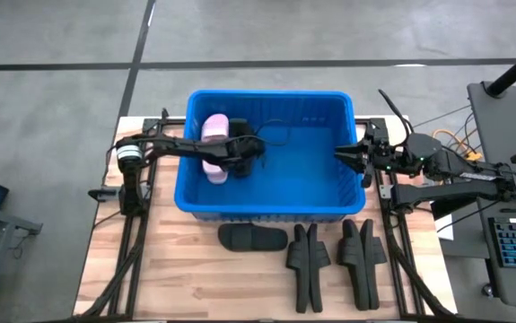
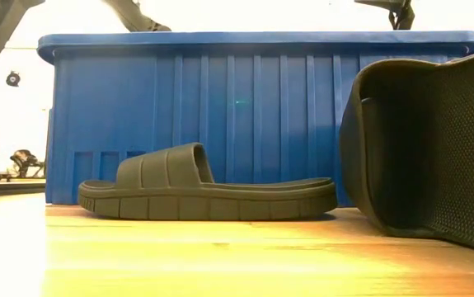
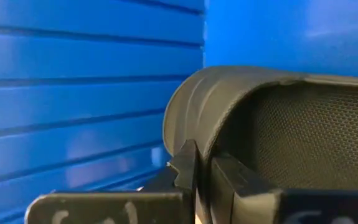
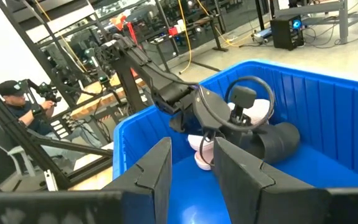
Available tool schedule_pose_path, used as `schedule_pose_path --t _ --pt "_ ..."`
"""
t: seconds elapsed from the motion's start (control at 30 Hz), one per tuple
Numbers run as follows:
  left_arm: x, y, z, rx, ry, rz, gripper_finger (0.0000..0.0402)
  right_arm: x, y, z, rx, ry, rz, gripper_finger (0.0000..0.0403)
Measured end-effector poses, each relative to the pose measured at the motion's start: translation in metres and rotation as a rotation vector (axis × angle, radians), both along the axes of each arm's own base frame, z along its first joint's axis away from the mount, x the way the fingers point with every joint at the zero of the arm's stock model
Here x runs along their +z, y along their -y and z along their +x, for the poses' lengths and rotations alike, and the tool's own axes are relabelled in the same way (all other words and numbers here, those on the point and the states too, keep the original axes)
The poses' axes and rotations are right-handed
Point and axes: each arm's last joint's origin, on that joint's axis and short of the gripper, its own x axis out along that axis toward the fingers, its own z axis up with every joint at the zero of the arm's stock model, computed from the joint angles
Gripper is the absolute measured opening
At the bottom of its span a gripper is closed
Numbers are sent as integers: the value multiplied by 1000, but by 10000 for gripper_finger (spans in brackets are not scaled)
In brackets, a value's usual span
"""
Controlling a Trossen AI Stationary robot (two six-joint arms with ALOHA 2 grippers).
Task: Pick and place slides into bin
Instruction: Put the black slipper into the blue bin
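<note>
On the wooden table [image 1: 186, 269] stands the blue bin [image 1: 271, 208]. Low inside it, beside a pink slide [image 1: 214, 135], the left gripper [image 1: 250, 149] pinches a black slide [image 4: 277, 140] by its strap. The right gripper [image 1: 342, 154] waits half-spread and empty over the opposite rim, farther off.

We see two dark, slim arms built of jointed black segments. The left arm [image 1: 172, 146] has a pale ring at its elbow, and a thin black cable loops in a wide circle just behind the left claw [image 4: 244, 115]. The right claw [image 4: 191, 171] has two flat, angular black fingers, with matte black housings behind it.
</note>
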Motion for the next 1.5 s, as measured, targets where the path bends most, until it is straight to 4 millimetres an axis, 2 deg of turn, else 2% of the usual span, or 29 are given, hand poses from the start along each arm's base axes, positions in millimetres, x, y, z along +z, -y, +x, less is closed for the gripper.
schedule_pose_path --t 0.17,0.27,0.37,0.47,0.63,0.73,0.83,0.97,1.1,1.2,1.3,1.4,1.5 --pt "-11 -5 -6 12 -11 -7 1 0 0 0 0 0 0 111" --pt "-16 -9 -10 6 -12 -40 21 0 0 0 0 1 0 111" --pt "-19 -13 -11 -33 -4 -114 64 0 0 0 0 2 0 111" --pt "-14 -13 -8 -55 15 -134 123 0 0 0 0 2 0 111" --pt "4 -15 -3 -62 34 -136 235 0 0 0 0 1 0 111" --pt "16 -15 -3 -80 -2 -212 293 0 0 0 0 0 0 111" --pt "23 -12 -4 -93 -37 -298 331 0 0 0 0 -1 0 111" --pt "35 -9 -5 -97 -93 -348 354 0 0 0 1 -1 0 111" --pt "73 3 -2 -29 -31 -386 356 0 0 0 1 -1 0 111" --pt "111 21 -1 51 143 -504 356 0 0 0 1 -1 0 111" --pt "150 43 -1 134 410 -750 356 0 0 0 3 0 0 111" --pt "185 68 2 225 685 -1097 357 0 0 0 4 -2 0 111" --pt "217 99 8 224 895 -1391 357 -1 0 0 8 -6 9 111"
